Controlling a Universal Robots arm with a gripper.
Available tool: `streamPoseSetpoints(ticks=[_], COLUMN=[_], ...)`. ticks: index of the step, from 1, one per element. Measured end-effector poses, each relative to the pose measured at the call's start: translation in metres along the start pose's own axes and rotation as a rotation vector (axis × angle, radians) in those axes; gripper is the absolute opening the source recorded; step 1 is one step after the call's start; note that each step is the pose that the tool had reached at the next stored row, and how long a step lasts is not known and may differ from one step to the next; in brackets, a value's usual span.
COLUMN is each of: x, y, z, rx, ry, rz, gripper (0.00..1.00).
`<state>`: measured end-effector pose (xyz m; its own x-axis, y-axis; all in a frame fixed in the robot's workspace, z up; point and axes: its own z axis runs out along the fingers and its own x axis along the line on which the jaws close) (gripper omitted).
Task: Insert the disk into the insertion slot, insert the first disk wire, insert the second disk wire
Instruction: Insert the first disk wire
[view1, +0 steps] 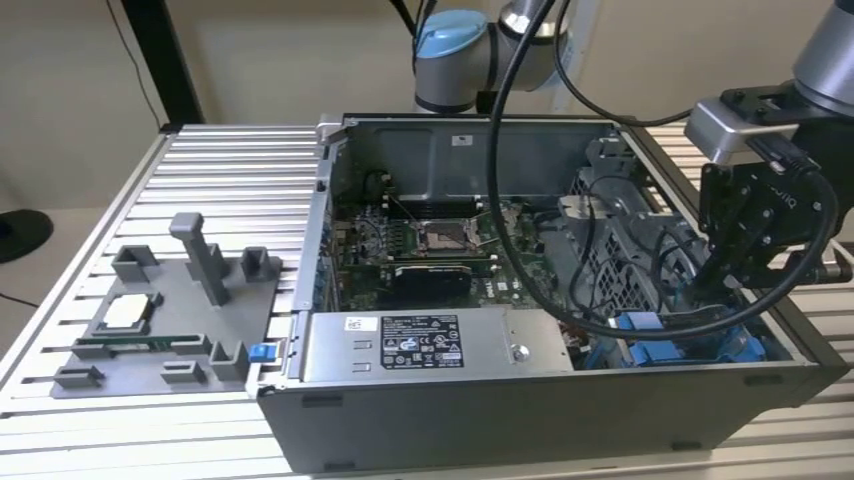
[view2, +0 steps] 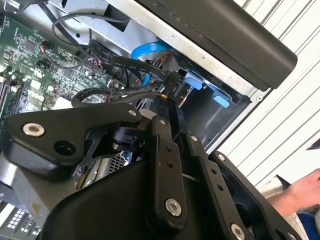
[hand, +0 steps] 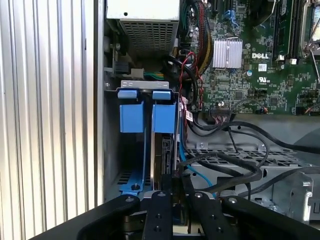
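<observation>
Edge-on so its blue frame rides the rails, the disk (hand: 163, 125) stands in the insertion slot (hand: 134, 186) of an open computer case (view1: 534, 410) on the slatted tabletop (view1: 214, 170). The gripper (view2: 167, 99) reaches down at its end, jaws drawn together, seemingly to press rather than grasp.

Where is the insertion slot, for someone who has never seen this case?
Find the open grey case on the slatted table. At its near corner on the exterior view's right, past the stickered box, sits the slot. Its bright blue rails set it apart from the grey metal around it.
</observation>
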<state>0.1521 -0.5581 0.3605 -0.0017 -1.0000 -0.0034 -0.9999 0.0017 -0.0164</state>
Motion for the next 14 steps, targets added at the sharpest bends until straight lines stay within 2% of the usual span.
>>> streamPoseSetpoints(ticks=[3,5,6,14], x=[-0.0001,-0.0003,-0.0004,-0.0006], y=[0.0,0.0,0.0,-0.0001], z=[0.0004,0.0009,0.0015,0.0077], rx=[0.0,0.0001,0.0001,0.0], ry=[0.0016,0.0139,0.0168,0.0188], rz=[0.0,0.0,0.0,0.0], gripper=[0.0,0.0,0.0,0.0])
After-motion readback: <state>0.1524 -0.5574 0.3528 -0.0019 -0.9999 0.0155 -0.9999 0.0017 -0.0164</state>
